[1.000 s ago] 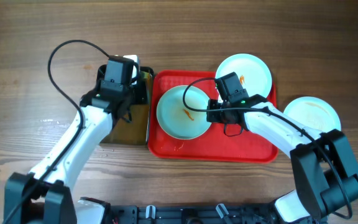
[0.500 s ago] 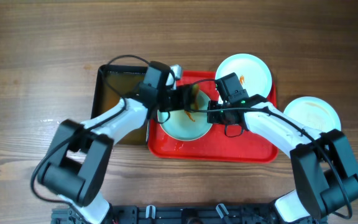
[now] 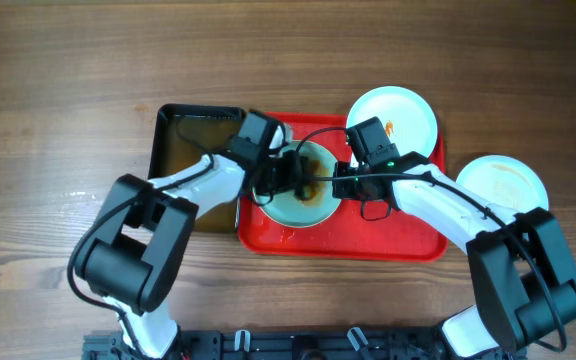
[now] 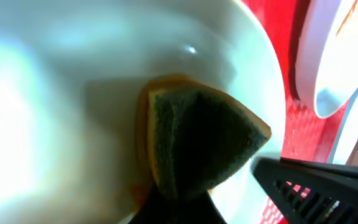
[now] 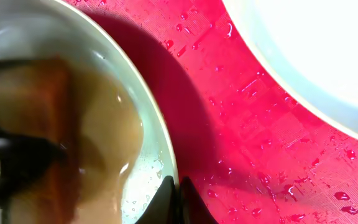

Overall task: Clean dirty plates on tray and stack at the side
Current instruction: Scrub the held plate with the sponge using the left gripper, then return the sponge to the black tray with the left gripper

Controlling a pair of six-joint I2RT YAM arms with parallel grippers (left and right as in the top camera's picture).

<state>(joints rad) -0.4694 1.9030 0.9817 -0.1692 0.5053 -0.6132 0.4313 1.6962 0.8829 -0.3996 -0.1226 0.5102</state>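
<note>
The left pincer (image 3: 290, 172) is clamped on a wet sponge (image 4: 197, 137), its jaws pinched in on the sponge's lower end. The sponge's soft yellow-orange side is pressed into the bowl of the middle plate (image 3: 293, 210). The right pincer (image 5: 179, 198) is nearly closed, nipping the right rim of that same plate, one finger on top and the other apparently beneath it. It touches nothing else.

That plate lies in the left half of the red tray (image 3: 368, 238), at the centre of the overhead view, with brownish water pooled in it. A second plate (image 3: 403, 115), with a small orange smear, sits on the tray's upper right corner. A third plate (image 3: 503, 185) rests on the bench (image 3: 48, 80) just right of the tray. A black tub (image 3: 183, 150) of brown water stands against the tray's left edge.

The step in hand looks like scrubbing. To do it well, the sponge should sweep small circles over the centre, where the smear would be. The pressure should be straight down, not sideways, so the plate does not slide out of the right pincer's thin hold. That hold should stay firm and low so the rim does not tip and spill the dirty water onto the tray.
</note>
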